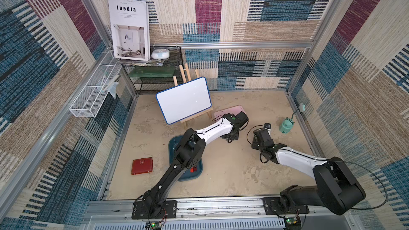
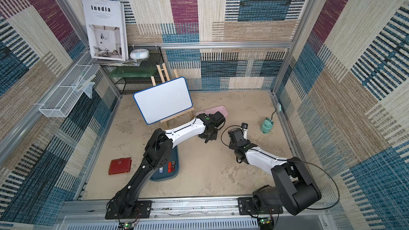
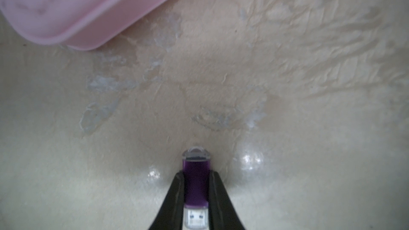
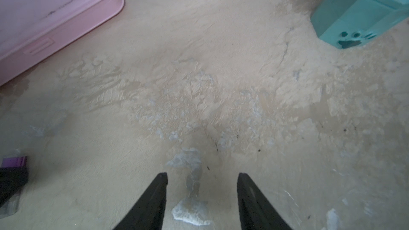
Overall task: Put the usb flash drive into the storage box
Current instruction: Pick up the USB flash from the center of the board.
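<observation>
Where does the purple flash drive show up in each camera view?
Both top views: hidden beneath the left gripper.
Left wrist: purple flash drive, clamped between the jaws.
Right wrist: at the frame's edge, partly hidden.
Shared landmark: pink case, in all four views.

The storage box (image 1: 173, 146) lies under the left arm (image 1: 212, 132), near a red wallet (image 1: 142, 166).

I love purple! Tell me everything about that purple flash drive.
The flash drive is a little stick: purple plastic middle, rounded clear tip at one end, see-through cap over its metal plug at the other. Black jaws are shut on its two long sides. It is level, right at the tan table, near a pink case; whether it rests on the table is unclear.
</observation>
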### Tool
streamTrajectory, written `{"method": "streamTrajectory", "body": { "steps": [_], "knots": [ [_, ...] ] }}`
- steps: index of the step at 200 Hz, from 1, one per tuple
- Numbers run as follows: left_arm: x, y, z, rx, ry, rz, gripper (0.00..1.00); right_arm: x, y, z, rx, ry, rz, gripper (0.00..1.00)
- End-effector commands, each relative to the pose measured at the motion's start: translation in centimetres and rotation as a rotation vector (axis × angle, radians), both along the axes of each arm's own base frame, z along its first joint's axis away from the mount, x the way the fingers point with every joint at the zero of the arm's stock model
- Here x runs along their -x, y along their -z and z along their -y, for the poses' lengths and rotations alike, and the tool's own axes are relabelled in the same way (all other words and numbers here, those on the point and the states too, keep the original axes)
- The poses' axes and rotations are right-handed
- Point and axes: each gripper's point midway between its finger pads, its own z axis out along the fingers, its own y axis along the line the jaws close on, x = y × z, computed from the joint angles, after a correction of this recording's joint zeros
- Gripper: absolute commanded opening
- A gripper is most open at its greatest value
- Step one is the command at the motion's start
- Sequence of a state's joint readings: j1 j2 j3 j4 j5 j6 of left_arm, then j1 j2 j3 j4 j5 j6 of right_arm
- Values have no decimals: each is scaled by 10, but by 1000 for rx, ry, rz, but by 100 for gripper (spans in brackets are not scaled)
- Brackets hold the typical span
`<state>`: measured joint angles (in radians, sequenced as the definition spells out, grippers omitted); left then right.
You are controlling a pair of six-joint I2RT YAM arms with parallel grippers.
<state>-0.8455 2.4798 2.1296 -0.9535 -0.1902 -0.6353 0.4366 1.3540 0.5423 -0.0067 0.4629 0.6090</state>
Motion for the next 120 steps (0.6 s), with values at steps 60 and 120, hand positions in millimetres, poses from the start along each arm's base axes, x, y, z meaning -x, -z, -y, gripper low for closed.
{"method": "streamTrajectory", "body": {
  "steps": [60,120],
  "knots": [
    [26,-4,-15,-101,83,-81,8,-2,-3,-2,0,-5,4,56],
    [28,-68,0,-14,108,21,6,-2,-2,-2,-2,-7,2,56]
  ]
}}
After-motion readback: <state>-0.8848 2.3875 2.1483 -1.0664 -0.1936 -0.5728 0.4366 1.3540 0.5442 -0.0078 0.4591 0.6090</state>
